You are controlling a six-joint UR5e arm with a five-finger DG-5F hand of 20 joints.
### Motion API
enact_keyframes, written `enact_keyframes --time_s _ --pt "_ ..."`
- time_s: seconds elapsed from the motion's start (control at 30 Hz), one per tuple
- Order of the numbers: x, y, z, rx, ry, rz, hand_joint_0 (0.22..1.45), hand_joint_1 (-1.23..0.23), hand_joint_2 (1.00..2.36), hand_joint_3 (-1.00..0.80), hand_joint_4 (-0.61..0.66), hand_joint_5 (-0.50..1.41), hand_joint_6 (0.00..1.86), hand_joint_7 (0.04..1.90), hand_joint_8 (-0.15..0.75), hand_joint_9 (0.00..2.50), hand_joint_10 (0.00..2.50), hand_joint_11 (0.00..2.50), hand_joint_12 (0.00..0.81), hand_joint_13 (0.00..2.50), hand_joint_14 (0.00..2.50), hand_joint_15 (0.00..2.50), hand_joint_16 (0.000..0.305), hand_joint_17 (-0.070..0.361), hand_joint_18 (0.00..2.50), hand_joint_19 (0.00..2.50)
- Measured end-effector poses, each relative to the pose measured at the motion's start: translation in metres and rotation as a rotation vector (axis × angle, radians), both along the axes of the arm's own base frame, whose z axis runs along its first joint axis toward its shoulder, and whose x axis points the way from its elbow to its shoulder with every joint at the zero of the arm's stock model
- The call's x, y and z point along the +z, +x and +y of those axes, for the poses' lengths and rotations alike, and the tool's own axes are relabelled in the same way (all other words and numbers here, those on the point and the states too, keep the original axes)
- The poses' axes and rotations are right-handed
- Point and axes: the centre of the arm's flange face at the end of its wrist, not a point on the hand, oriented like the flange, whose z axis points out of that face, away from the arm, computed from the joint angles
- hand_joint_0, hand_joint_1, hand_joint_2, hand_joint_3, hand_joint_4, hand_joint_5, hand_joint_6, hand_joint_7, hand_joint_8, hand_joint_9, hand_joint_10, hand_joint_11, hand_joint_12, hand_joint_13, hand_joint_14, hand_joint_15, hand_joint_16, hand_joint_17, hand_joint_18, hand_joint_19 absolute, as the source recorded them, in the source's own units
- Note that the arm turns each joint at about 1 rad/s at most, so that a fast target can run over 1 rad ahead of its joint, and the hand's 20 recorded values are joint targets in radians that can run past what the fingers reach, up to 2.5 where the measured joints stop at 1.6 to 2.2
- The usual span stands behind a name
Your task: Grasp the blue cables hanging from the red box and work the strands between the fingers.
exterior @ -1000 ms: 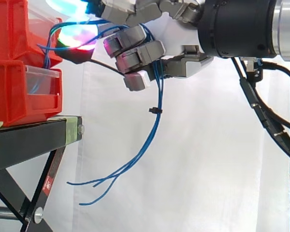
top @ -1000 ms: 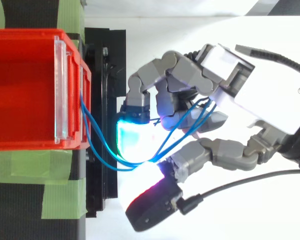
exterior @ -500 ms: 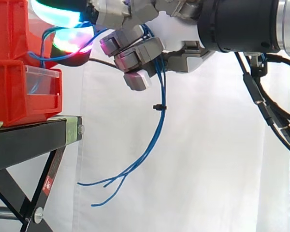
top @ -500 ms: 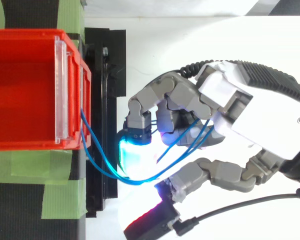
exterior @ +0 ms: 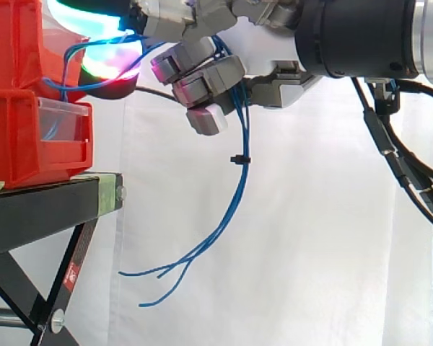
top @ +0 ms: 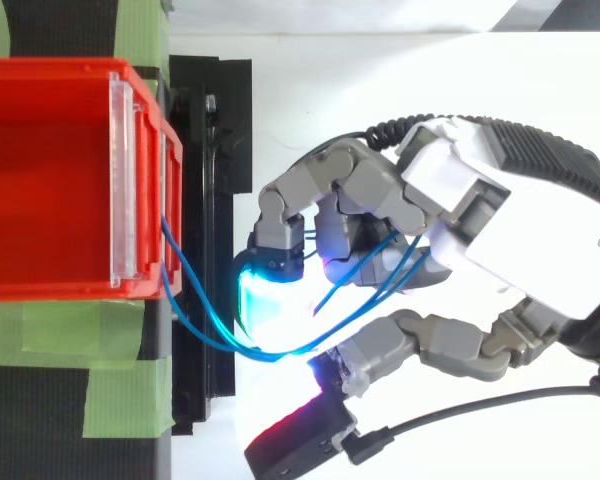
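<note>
The blue cables (exterior: 239,180) are thin strands that leave the front of the red box (top: 50,170) and sag in a loop. They pass between the curled fingers of the hand (top: 500,220), then hang bundled by a small black tie (exterior: 237,158), loose ends splaying below.

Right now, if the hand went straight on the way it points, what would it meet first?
Most likely the front of the upper red bin: the hand, shut on the blue cables, points level at it.

Hand (top: 500,230) outstretched leftward, fingers (top: 320,185) curled round blue cables (exterior: 239,180) — pads (top: 265,295) glowing
</note>
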Motion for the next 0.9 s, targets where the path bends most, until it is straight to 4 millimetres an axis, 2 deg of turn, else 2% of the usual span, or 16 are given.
enact_keyframes --time_s 0.13,0.17,0.23,0.27,0.33,0.37,0.4,0.6,0.73,0.9 --pt "0.000 0.000 0.001 0.002 0.003 -0.002 0.69 -0.86 1.00 -1.00 0.22 -0.28 1.03 0.97 0.376 0.67 2.50 2.46 0.418 1.00 2.50 1.32 0.045 0.102 1.37 1.28" --pt "0.000 0.000 0.001 0.003 0.005 -0.004 0.71 -0.88 1.00 -1.00 0.21 -0.25 0.74 1.05 0.376 0.67 2.50 2.46 0.418 1.00 2.50 1.32 0.045 0.102 1.37 1.28" --pt "0.000 0.000 0.002 0.005 0.012 -0.008 0.73 -0.88 1.00 -1.00 0.19 -0.23 0.56 1.11 0.376 0.67 2.50 2.46 0.418 1.00 2.50 1.32 0.045 0.102 1.37 1.28" --pt "0.000 0.000 0.002 0.006 0.015 -0.011 0.78 -0.89 1.00 -1.00 0.17 -0.21 0.33 1.19 0.376 0.67 2.50 2.46 0.418 1.00 2.50 1.32 0.045 0.102 1.37 1.28" --pt "0.000 0.000 0.004 0.009 0.024 -0.017 0.86 -0.87 1.00 -1.00 0.16 -0.20 0.27 1.23 0.376 0.67 2.50 2.46 0.418 1.00 2.50 1.32 0.045 0.102 1.37 1.28" --pt "0.000 0.000 0.004 0.011 0.028 -0.019 0.89 -0.86 1.00 -1.00 0.15 -0.21 0.36 1.20 0.376 0.67 2.50 2.46 0.418 1.00 2.50 1.32 0.045 0.102 1.37 1.28" --pt "0.000 0.000 0.005 0.012 0.030 -0.020 0.89 -0.82 1.00 -1.00 0.16 -0.22 0.59 1.12 0.376 0.67 2.50 2.46 0.418 1.00 2.50 1.32 0.045 0.102 1.37 1.28" --pt "-0.008 0.002 0.008 0.016 0.052 -0.021 0.85 -0.78 1.00 -1.00 0.18 -0.20 0.92 1.04 0.376 0.67 2.50 2.46 0.418 1.00 2.50 1.32 0.045 0.102 1.37 1.28" --pt "-0.010 0.002 0.008 0.018 0.069 -0.026 0.83 -0.72 1.00 -1.00 0.19 -0.19 1.07 1.01 0.376 0.67 2.50 2.46 0.418 1.00 2.50 1.32 0.045 0.102 1.37 1.28" --pt "-0.011 0.002 0.008 0.019 0.075 -0.028 0.85 -0.66 1.00 -1.00 0.19 -0.14 1.05 1.02 0.376 0.67 2.50 2.46 0.418 1.00 2.50 1.32 0.045 0.102 1.37 1.28"
